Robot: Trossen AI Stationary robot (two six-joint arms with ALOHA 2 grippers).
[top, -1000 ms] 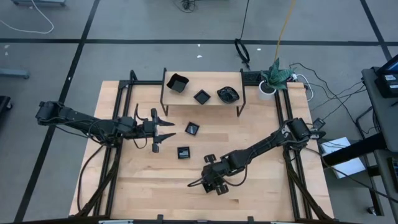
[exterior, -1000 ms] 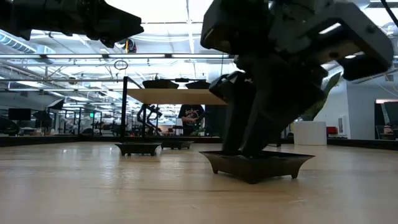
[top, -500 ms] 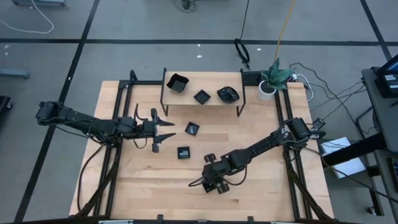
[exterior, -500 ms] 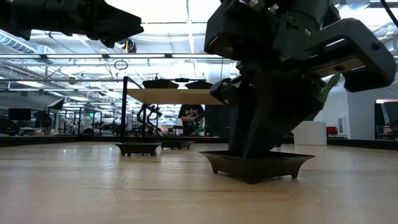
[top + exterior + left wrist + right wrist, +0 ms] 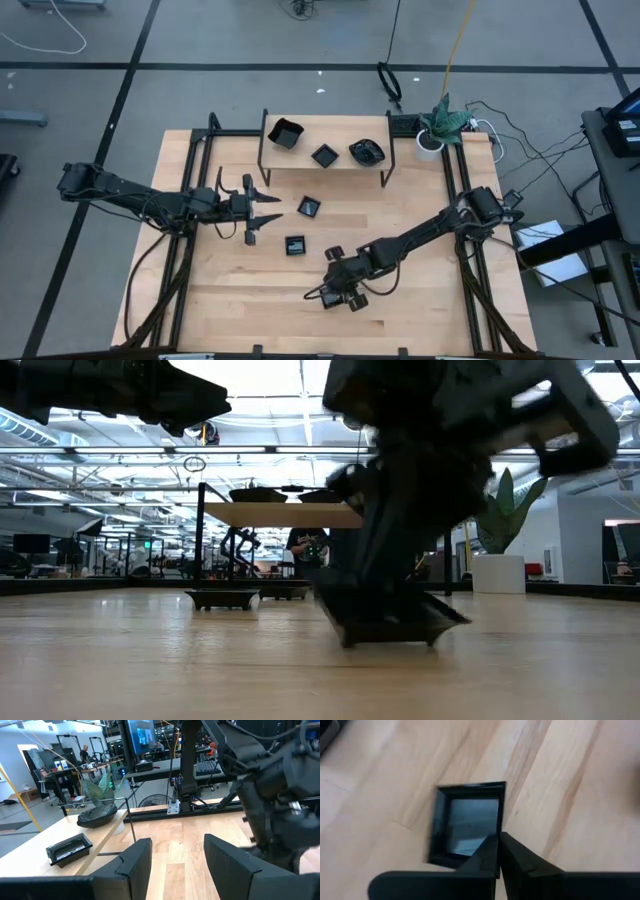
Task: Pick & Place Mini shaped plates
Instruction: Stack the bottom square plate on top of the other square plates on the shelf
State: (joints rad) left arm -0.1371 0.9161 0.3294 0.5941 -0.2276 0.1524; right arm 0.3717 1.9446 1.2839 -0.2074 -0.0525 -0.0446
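My right gripper (image 5: 338, 291) is near the table's front middle, shut on a small square black mini plate (image 5: 469, 824), which stands tilted in the low view (image 5: 388, 622). Two more square mini plates (image 5: 310, 207) (image 5: 295, 245) lie flat on the wood at the table's middle. Three others sit on a raised shelf (image 5: 340, 166) at the far side: a larger square (image 5: 285, 133), a small square (image 5: 324, 155) and a wavy-rimmed one (image 5: 367, 152). My left gripper (image 5: 264, 210) hovers open, left of the two loose plates, with nothing between its fingers (image 5: 135, 865). My right gripper pinches one side rim of the square plate (image 5: 499, 831), near a corner, with one finger (image 5: 487, 856) inside the dish and the other (image 5: 516, 857) outside. The fingers come from above, slanting down. The plate is tilted; whether its foot is on the table, I cannot tell.
The shelf stands on thin black legs (image 5: 262, 170) at the table's far middle. A potted plant (image 5: 437, 125) sits at the far right corner. Black frame rails (image 5: 190, 170) run along both sides. Bare wood lies along the front edge (image 5: 240, 310).
My right gripper has shut on the plate's rim and drawn a little toward the table's left. The plate, flat on the wood a second ago, has shifted left with it and now stands tilted.
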